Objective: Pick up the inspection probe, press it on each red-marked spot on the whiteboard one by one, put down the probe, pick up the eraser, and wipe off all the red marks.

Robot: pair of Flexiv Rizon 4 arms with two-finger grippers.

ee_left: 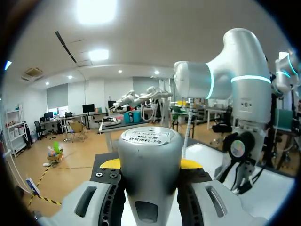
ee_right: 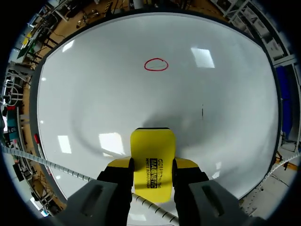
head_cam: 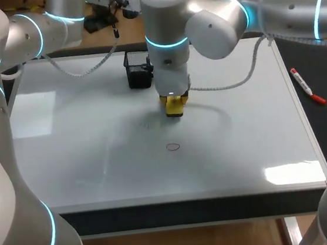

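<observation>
Fingers [ee_right: 118, 164] of your right gripper [ee_right: 153, 165] clamp the yellow eraser [ee_right: 153, 146], whose long axis points straight out from them toward the one red mark [ee_right: 156, 64], well ahead on the whiteboard [ee_right: 84, 103], while your left gripper [ee_left: 150, 165] clasps the probe [ee_left: 149, 160].

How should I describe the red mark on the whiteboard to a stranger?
Start from the large whiteboard. Near its middle, between the yellow eraser in the right end effector and the board's near edge, lies the red mark. It is a small hollow oval, the only red outline there.
</observation>
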